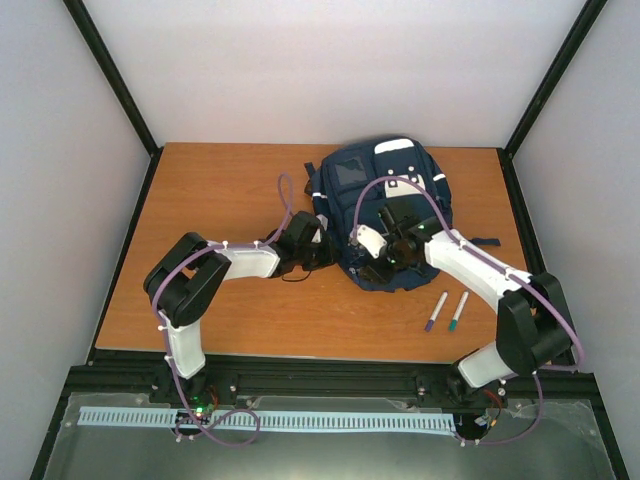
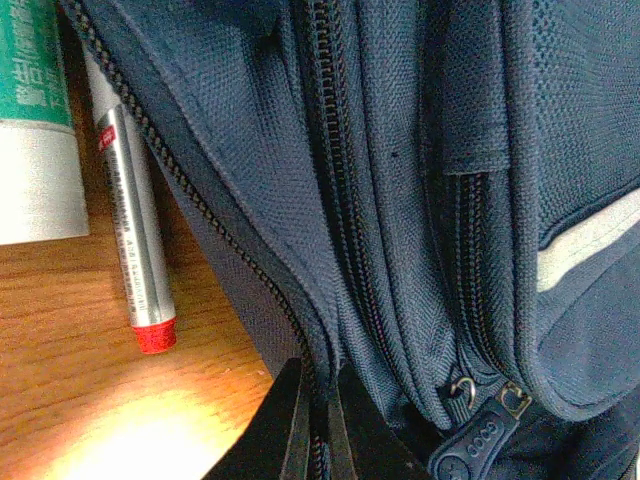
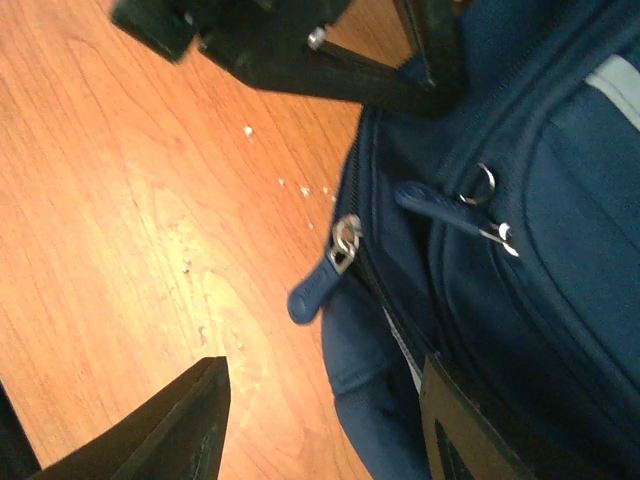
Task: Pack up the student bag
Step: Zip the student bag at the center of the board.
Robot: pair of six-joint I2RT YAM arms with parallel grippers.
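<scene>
- We see the backpack point(image 1: 390, 195) lying flat on the right half of the table point(image 1: 210, 200), white patches at its far end
- Our left gripper point(image 2: 320, 395) has its fingers pinched narrow on the backpack's zipper seam
- Our right gripper point(image 3: 325, 385) is spread wide at the near end, one finger over the wood and one over the fabric, with a blue zipper pull point(image 3: 312, 292) just ahead
- A red-tipped marker point(image 2: 140, 235) and a green-and-white tube point(image 2: 35, 150) lie just beside the backpack
- Two pens point(image 1: 437, 312) lie near the right arm
</scene>
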